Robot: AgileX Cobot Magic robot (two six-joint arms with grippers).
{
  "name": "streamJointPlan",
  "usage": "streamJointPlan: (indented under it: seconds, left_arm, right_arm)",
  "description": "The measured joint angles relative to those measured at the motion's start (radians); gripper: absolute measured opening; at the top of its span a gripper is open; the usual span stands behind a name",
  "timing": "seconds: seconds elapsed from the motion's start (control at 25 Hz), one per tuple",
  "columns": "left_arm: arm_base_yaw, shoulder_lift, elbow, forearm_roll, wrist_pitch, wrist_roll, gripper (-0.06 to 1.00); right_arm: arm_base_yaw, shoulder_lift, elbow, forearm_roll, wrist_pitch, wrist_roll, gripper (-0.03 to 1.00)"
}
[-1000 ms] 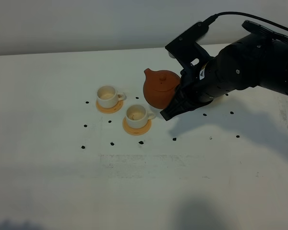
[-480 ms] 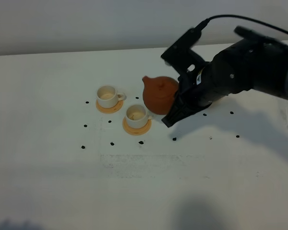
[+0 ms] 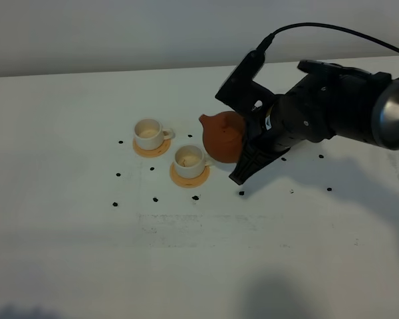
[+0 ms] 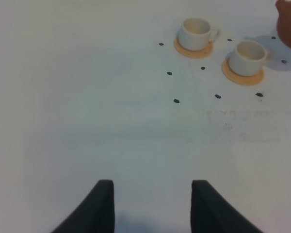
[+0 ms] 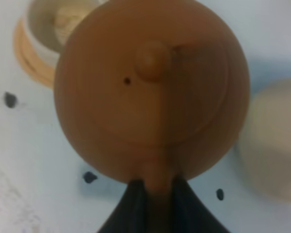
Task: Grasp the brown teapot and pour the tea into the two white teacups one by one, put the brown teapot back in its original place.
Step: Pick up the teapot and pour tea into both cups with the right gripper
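The brown teapot (image 3: 221,136) hangs tilted above the table, its spout toward the nearer white teacup (image 3: 188,158). My right gripper (image 3: 245,159) is shut on its loop handle; in the right wrist view the fingers (image 5: 136,204) pinch the handle below the knobbed lid (image 5: 153,60). The other white teacup (image 3: 148,134) stands further left. Each cup sits on an orange coaster (image 3: 189,176). The off-white saucer (image 5: 274,145) lies beside the teapot, hidden by the arm in the high view. The tea is hidden. My left gripper (image 4: 153,194) is open over bare table, far from the cups (image 4: 196,33).
Small black dots (image 3: 195,197) are scattered on the white table around the cups and teapot. The right arm's dark bulk (image 3: 326,106) covers the table's back right. A faint scuffed patch (image 3: 186,222) marks the table nearer the front.
The right arm has swung a little left and rolled, lowering the teapot's spout toward the nearer cup. Cups and left gripper have not moved.
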State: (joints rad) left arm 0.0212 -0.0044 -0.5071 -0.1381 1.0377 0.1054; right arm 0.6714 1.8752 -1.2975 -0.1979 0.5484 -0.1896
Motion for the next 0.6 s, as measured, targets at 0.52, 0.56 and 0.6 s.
streamJointPlan:
  seconds: [0.52,0.56,0.6]
  left_arm:
    - [0.0,0.0,0.0,0.0,0.001,0.002,0.43]
    - [0.0,0.0,0.0,0.0,0.001,0.002,0.43]
    - [0.0,0.0,0.0,0.0,0.001,0.002,0.43]
  right_arm:
    - [0.067,0.03,0.0,-0.187,-0.013,0.056,0.09]
    - [0.073,0.03,0.0,-0.205,-0.015,0.062,0.09]
    - [0.076,0.03,0.0,-0.223,-0.016,0.07,0.09]
